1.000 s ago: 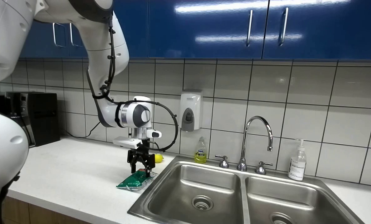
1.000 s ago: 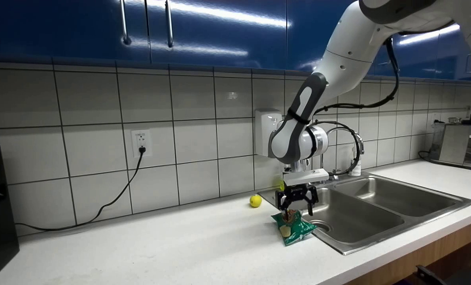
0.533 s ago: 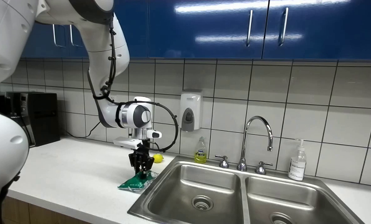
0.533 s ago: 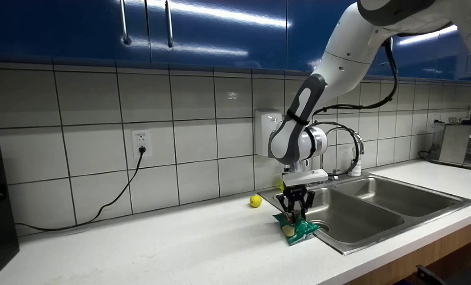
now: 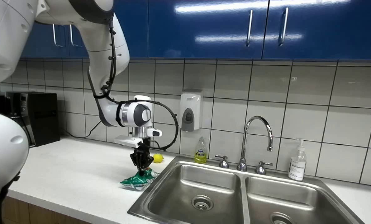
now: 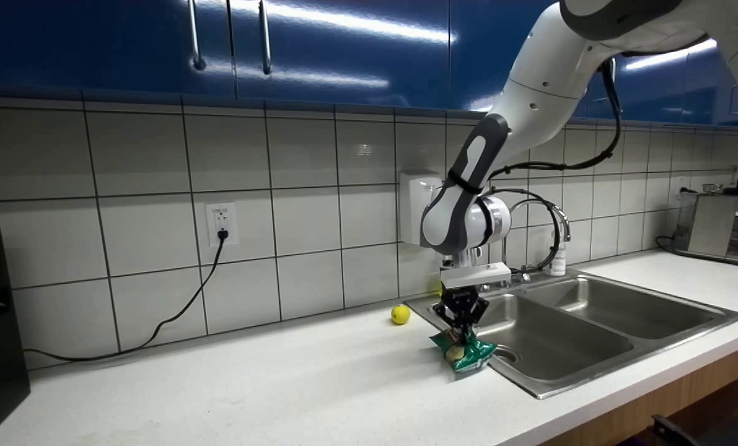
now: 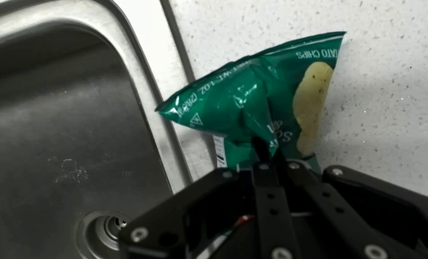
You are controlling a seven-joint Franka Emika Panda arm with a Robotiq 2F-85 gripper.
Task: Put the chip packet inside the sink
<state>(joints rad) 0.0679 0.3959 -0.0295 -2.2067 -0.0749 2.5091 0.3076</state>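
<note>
Wrist view: the black tool (image 7: 267,153) had its fingers squeezed together on a fold of the green chip packet (image 7: 257,97). The packet was over the counter (image 7: 390,108), just beside the sink (image 7: 99,151), with one corner at the metal edge. In both exterior views a yellow lemon-like ball (image 6: 400,314) sat near it. A soap bottle (image 5: 200,152) and a bendy faucet (image 5: 244,143) stood at the back of the sink.
</note>
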